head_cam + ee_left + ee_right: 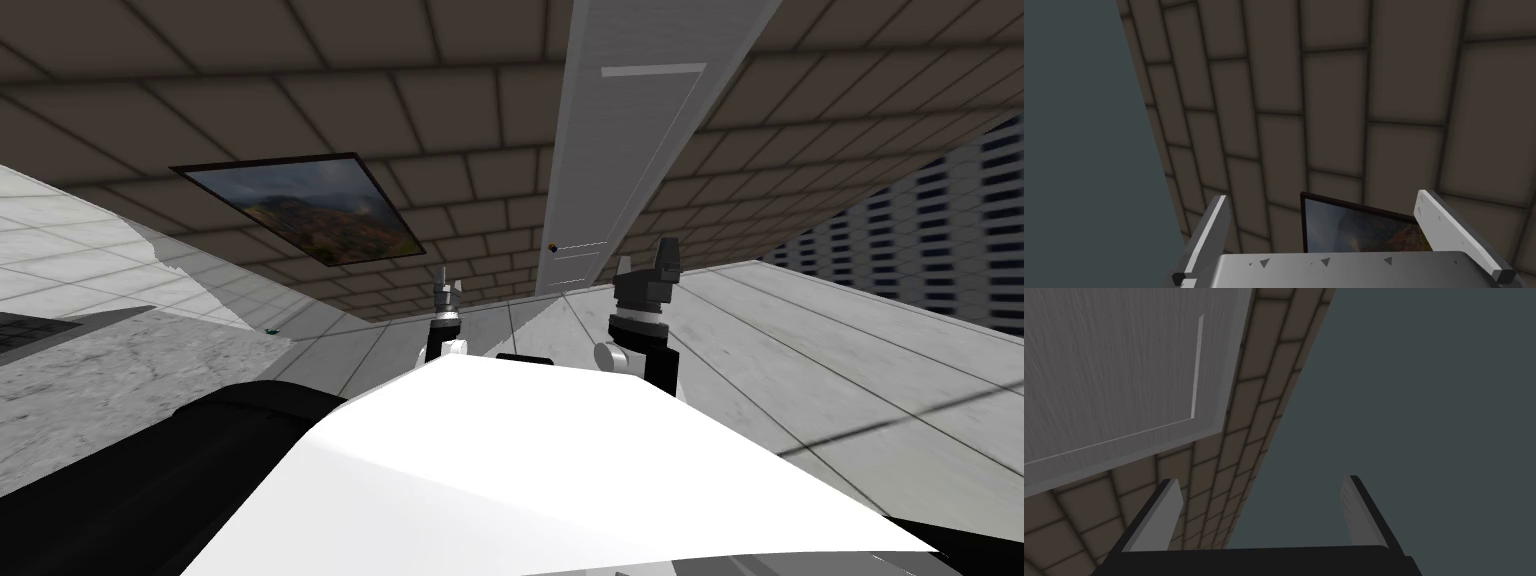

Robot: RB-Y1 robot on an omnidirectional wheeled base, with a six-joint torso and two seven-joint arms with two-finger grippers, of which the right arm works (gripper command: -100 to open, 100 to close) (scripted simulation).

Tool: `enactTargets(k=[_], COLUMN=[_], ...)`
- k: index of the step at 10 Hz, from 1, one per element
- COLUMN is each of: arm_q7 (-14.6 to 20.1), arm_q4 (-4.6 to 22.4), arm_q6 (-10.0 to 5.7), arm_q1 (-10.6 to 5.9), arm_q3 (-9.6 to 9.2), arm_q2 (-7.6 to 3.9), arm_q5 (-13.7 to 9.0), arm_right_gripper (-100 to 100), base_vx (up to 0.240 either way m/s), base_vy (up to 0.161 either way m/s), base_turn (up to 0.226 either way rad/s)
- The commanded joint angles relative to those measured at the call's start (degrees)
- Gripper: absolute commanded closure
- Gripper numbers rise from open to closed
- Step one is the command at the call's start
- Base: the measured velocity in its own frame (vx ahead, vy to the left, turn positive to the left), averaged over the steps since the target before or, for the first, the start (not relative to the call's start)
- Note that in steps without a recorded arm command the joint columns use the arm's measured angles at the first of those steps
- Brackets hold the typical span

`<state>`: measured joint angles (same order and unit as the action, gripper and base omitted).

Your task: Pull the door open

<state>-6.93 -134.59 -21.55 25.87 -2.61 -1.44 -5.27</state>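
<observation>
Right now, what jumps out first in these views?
A light grey panelled door stands straight ahead in the brown tiled wall, a small knob near its left edge. A framed landscape picture hangs on that wall to the door's left. The left gripper and right gripper are raised in front of it, both open, neither touching the knob.

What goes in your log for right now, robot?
door: looks shut | knob: not yet held | left gripper: open, empty | right gripper: open, empty, pointing toward door
</observation>
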Motion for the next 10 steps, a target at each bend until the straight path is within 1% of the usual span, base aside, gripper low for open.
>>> enactTargets(k=[1,2,3,5,7,10], arm_q7=[-1.24,-2.13,-2.57,-4.85,-6.13,-8.51], arm_q4=[1.97,3.38,4.09,7.73,9.76,13.54], arm_q6=[-0.59,-1.01,-1.23,-2.32,-2.93,-4.06], arm_q1=[-0.62,-1.06,-1.29,-2.43,-3.07,-4.26], arm_q3=[0.25,0.43,0.52,0.98,1.23,1.71], arm_q2=[-0.39,-0.63,-0.75,-1.31,-1.61,-2.08], arm_q5=[0.56,0.96,1.16,2.19,2.76,3.83], arm_right_gripper=[-100,-100,-100,-100,-100,-100], base_vx=[0.058,0.137,0.121,0.137,0.108,0.084], base_vy=[-0.018,-0.024,-0.001,-0.018,-0.025,-0.01], base_turn=[0.026,0.012,0.013,0.018,0.019,0.014])
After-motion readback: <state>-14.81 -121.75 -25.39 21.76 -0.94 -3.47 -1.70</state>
